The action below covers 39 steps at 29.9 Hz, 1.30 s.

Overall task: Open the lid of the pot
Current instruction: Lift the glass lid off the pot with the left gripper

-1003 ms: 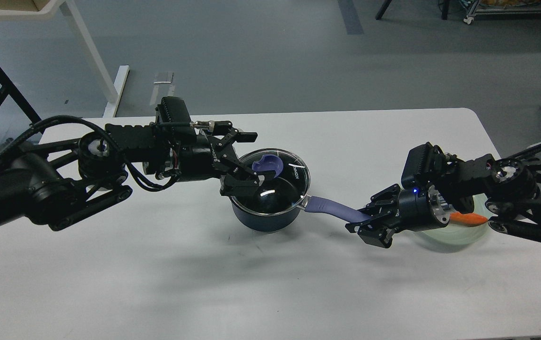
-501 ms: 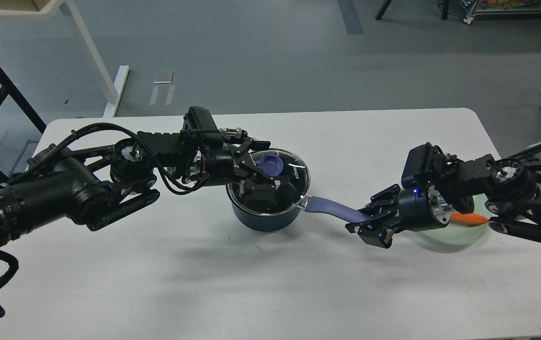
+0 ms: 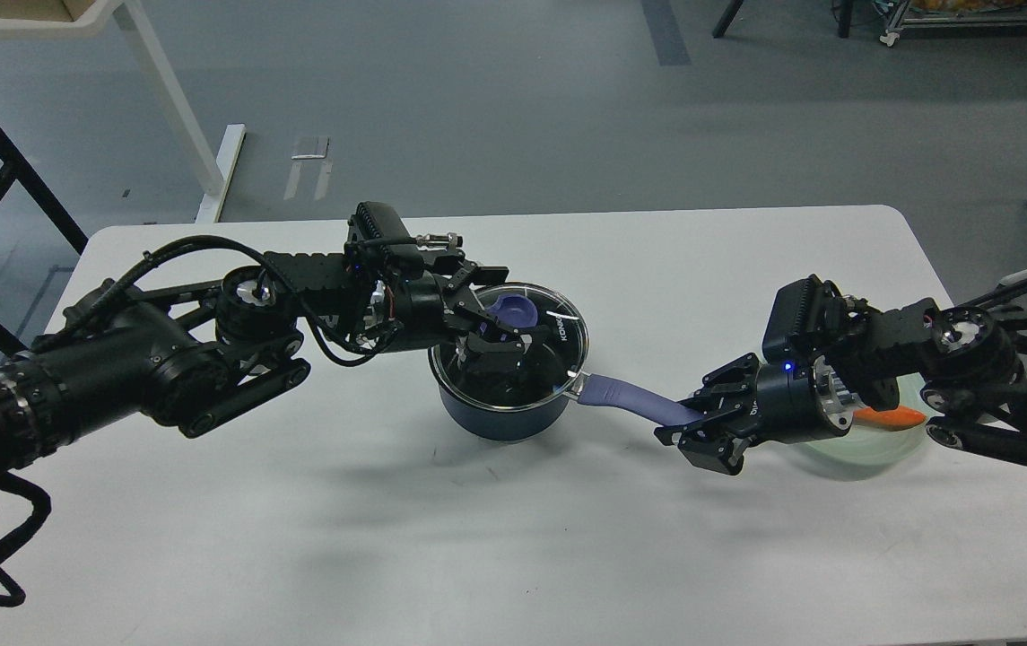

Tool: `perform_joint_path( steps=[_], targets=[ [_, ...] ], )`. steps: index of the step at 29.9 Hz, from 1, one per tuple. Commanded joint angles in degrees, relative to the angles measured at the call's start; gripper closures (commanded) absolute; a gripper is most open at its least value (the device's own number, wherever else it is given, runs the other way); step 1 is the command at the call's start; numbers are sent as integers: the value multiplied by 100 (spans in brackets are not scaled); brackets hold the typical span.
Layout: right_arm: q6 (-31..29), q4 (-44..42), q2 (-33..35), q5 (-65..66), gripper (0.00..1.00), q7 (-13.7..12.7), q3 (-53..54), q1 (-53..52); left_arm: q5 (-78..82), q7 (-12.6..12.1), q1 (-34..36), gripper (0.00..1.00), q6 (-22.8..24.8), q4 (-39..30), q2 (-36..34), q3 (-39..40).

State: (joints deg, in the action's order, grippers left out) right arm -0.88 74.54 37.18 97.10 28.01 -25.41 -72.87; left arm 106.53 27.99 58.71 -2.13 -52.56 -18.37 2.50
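White table (image 3: 495, 538), two black arms reaching in from either side. Dark blue pot (image 3: 504, 414) sits mid-table, glass lid (image 3: 558, 345) on it. Left gripper (image 3: 497, 325) over the lid, jaws wide open around the purple knob (image 3: 513, 311); contact hard to confirm. Right gripper (image 3: 701, 431) clamped on the end of the pot's purple handle (image 3: 630, 397). Pale green bowl (image 3: 872, 449) with an orange piece (image 3: 890, 416) behind the right wrist.

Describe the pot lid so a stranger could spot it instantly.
On the white table, find the dark blue pot with the long purple handle near the middle. The round clear glass lid sits on it, the only transparent thing, with a purple knob on top.
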Motion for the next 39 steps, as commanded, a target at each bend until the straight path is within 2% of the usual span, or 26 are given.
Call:
perform_joint_path(
  steps=[1, 5, 7, 11, 15, 20, 29, 36, 39],
  targets=[
    [0, -18, -1, 2, 68, -1, 1, 10, -10, 1, -18, 3, -24, 0, 18, -30],
    [26, -27, 8, 2, 68, -1, 1, 10, -1, 1, -18, 3, -33, 0, 53, -30],
    [61, -27, 8, 2, 68, -1, 1, 10, -9, 1, -18, 7, -33, 9, 53, -30],
    [70, -27, 8, 2, 68, -1, 1, 10, 8, 1, -18, 23, -33, 9, 53, -39],
    [79, -27, 8, -7, 68, -1, 1, 10, 61, 1, -88, 34, -42, 9, 36, -39],
    [79, -27, 8, -7, 68, -1, 1, 10, 61, 1, -71, 65, -51, 9, 36, -30],
    [79, -27, 8, 2, 68, -1, 1, 10, 26, 1, 70, 66, -68, -166, -201, 5],
    [79, -27, 17, -7, 68, -1, 1, 10, 17, 1, 456, 66, -103, -729, -939, 5],
    [88, -27, 26, -7, 68, -1, 1, 10, 17, 1, 527, 65, -392, -1071, -1579, 5]
  ],
)
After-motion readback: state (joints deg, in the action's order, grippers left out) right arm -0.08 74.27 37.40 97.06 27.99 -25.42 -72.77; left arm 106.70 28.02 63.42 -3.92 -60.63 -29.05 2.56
